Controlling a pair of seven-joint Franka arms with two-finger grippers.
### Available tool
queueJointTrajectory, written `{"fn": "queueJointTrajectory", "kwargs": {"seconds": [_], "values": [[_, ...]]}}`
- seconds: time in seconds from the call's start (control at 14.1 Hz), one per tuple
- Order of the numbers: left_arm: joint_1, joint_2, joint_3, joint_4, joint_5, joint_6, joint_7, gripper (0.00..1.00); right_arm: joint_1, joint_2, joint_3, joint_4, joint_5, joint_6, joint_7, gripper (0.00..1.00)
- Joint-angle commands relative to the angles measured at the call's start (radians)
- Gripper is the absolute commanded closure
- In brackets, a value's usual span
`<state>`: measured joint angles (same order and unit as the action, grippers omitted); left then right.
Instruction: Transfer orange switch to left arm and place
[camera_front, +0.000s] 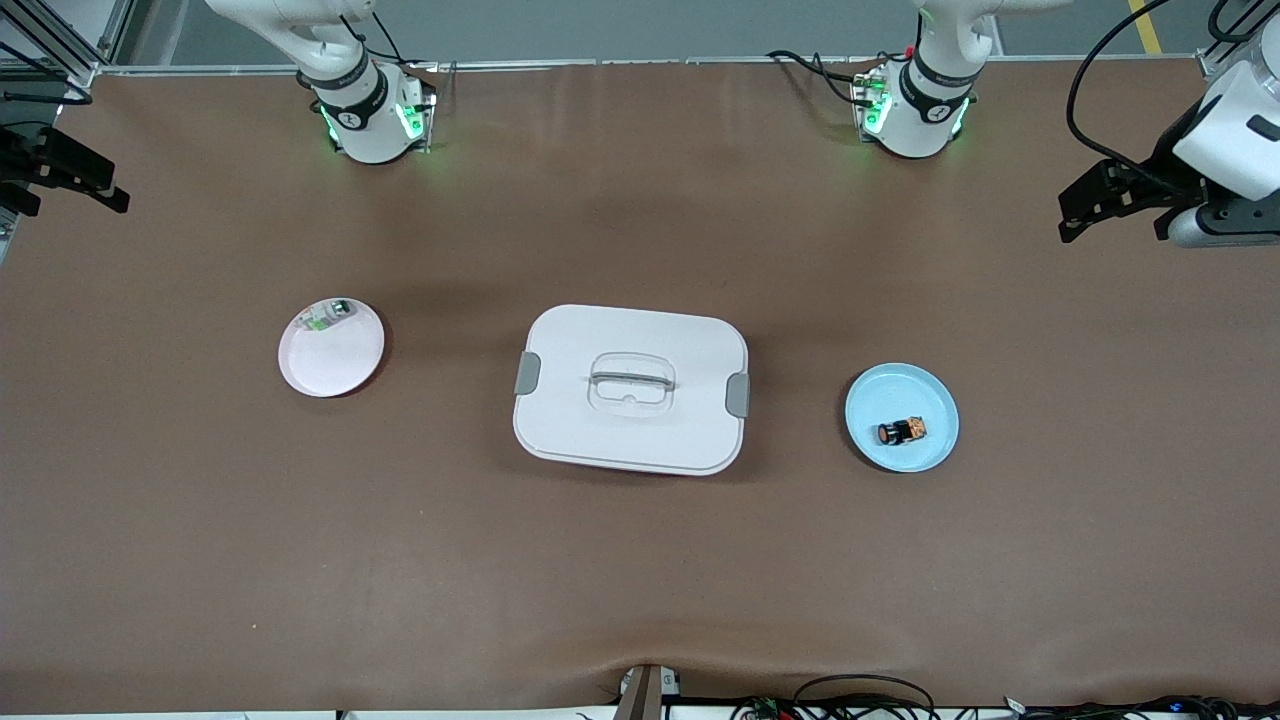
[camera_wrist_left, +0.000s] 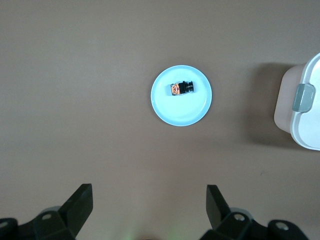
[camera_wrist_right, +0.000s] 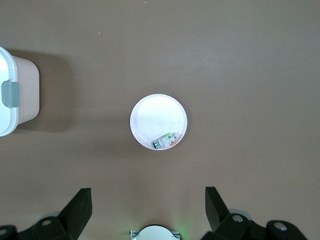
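Nothing started: orange switch (camera_front: 902, 432) lies on the blue plate (camera_front: 935, 443) toward the left arm's end of the worktop, box (camera_front: 631, 388) between it and the pink plate (camera_front: 345, 365); left end effector (camera_wrist_left: 149, 207) and right end effector (camera_wrist_right: 148, 208) both wide and empty, high over the worktop; pickup, handover and placement all remain.

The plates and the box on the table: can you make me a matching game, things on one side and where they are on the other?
Things:
1. orange switch
2. green-and-white component
3. box
4. left gripper

Places:
A. on the pink plate
B. open, high over the table
C. between the two plates
D. on the blue plate

Pairs: 1-D, 2-A, 3-C, 4-B
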<state>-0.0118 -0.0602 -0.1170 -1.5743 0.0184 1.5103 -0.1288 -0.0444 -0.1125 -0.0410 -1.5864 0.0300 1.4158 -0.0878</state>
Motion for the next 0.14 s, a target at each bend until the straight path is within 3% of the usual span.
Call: {"fn": "queueJointTrajectory", "kwargs": {"seconds": [0.0, 0.07], "values": [[-0.008, 0.003, 0.013, 0.013, -0.006, -0.01, 0.001, 0.0, -0.002, 0.005, -0.002, 0.029, -0.016, -0.015, 0.0, 0.0], [-0.007, 0.005, 0.013, 0.013, -0.006, -0.01, 0.001, 0.0, -0.003, 0.004, -0.003, 0.029, -0.018, -0.014, 0.0, 0.0]]}}
